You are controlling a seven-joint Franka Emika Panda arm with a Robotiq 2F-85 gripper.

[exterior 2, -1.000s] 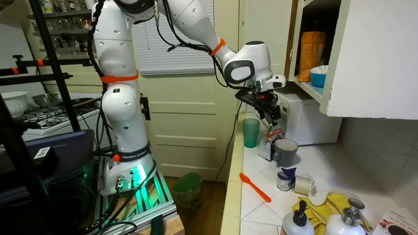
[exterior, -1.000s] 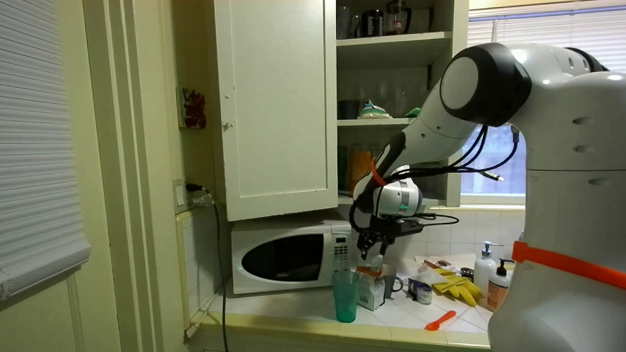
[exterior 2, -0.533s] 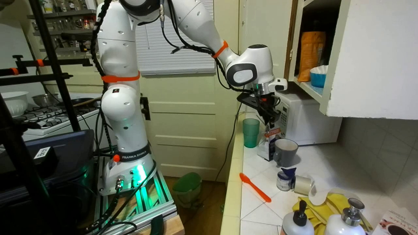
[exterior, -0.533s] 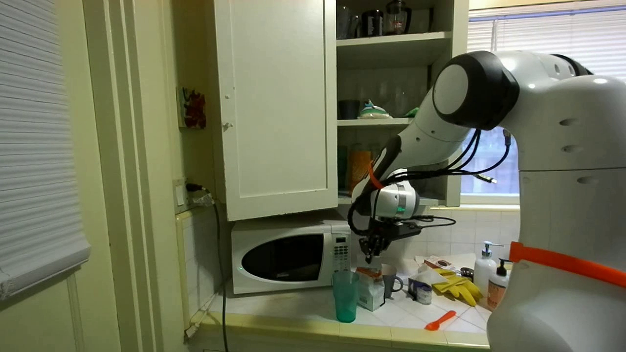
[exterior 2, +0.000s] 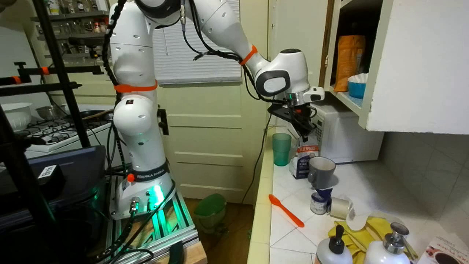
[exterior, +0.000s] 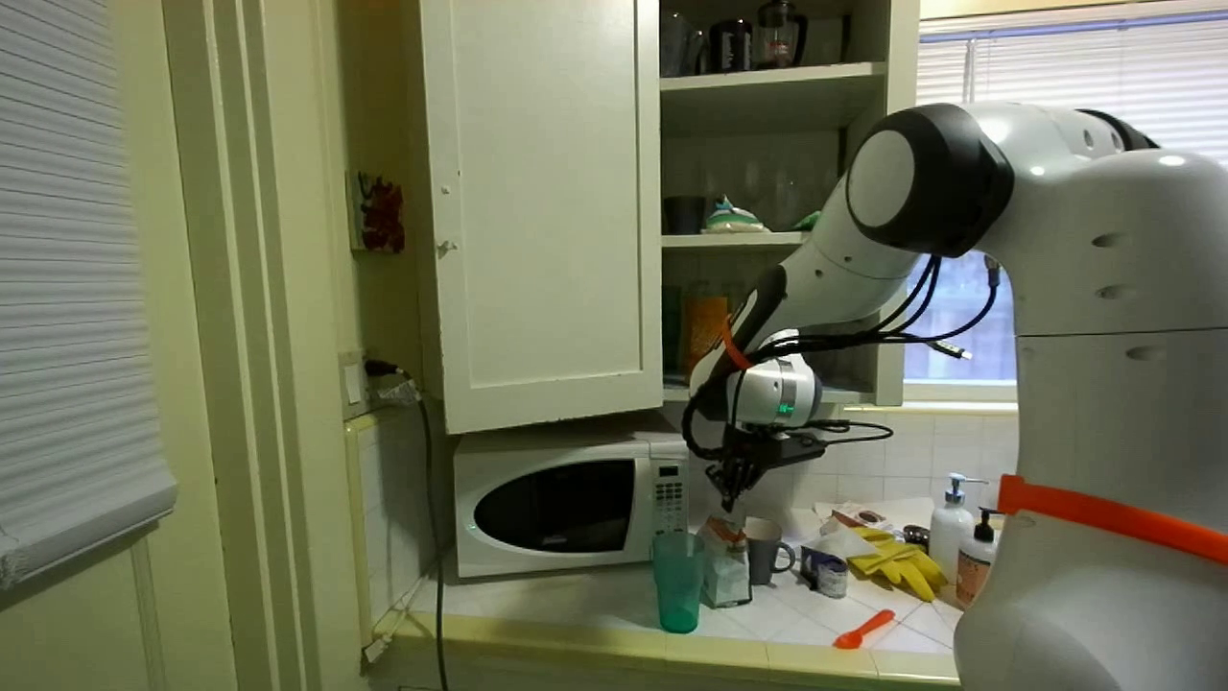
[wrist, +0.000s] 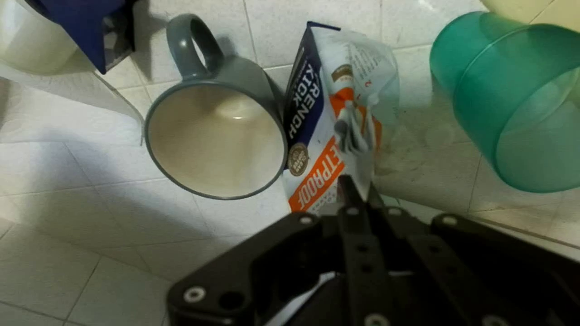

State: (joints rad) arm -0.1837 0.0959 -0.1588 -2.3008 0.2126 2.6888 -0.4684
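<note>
One printed bag (wrist: 328,131) stands on the counter (exterior 2: 293,238), long axis upright, its crumpled top pointing up and pinched by the gripper (wrist: 361,190). It sits between one gray mug (wrist: 217,140) (just beside its navy panel) and one green cup (wrist: 489,90). One orange spoon (exterior 2: 285,210) lies near the counter's edge; two pump bottles (exterior 2: 385,253) stand close together.

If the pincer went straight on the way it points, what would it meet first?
The bag: the pincer points down, shut on its pinched top, so going on would probably press into the bag's body before the counter, though depth is hard to judge.
</note>
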